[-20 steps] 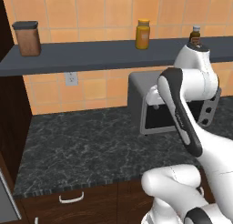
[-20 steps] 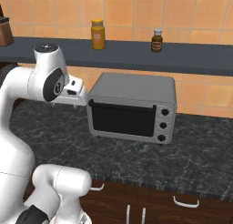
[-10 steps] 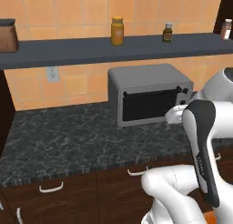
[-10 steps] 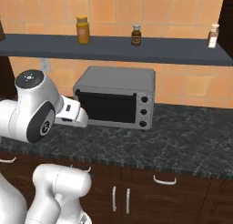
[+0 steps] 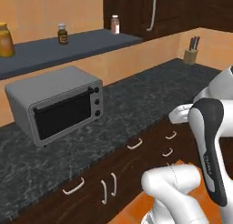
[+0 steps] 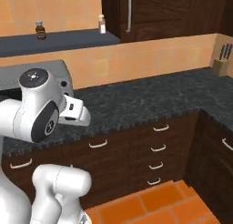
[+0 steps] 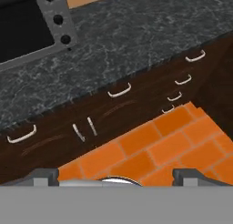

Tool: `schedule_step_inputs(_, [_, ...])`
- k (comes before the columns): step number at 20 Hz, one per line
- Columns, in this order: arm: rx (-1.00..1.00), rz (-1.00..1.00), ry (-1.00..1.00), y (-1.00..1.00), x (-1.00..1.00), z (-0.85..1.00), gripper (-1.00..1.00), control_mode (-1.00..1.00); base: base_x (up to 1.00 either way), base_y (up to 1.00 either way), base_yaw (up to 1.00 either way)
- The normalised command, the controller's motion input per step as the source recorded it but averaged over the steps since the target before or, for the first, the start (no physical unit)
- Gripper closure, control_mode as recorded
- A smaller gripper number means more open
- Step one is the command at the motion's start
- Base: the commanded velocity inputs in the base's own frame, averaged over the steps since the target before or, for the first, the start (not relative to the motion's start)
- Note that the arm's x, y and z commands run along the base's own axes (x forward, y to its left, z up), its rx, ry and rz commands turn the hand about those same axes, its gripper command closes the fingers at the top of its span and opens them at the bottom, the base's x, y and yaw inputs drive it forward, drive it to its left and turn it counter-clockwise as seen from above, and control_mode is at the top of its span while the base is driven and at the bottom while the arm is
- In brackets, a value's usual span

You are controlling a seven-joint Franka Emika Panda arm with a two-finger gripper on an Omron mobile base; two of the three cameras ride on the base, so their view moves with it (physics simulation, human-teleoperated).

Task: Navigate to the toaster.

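The silver pop-up toaster is out of view. My gripper (image 7: pixel 119 176) is open: its two dark fingertips (image 7: pixel 43 175) stand far apart at the bottom of the hand view, with nothing between them. It looks down at the dark counter front and the orange tiled floor (image 7: pixel 150 150). The arm is folded close to the base, with the hand held in front of the counter edge.
A grey toaster oven (image 5: pixel 54 104) with a dark glass door stands on the black stone counter (image 5: pixel 136 95) at the left. A shelf (image 5: pixel 50 50) above holds jars. A knife block (image 6: pixel 221 63) sits where the counter turns at the far right. Dark drawers (image 6: pixel 154 145) run below.
The whole picture has shifted because the base has turned and driven to the right. The toaster oven now lies further left, and an upper cabinet, the knife block and the counter corner have come into view.
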Motion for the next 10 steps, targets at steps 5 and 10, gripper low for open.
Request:
schedule_step_inputs(5, [0.00,0.00,0.00,0.00,0.00,0.00,-1.00,1.00,0.00,-0.09,-0.97])
schedule_step_inputs(10, [0.00,0.00,0.00,0.00,0.00,0.00,-1.00,1.00,0.00,-0.18,-0.95])
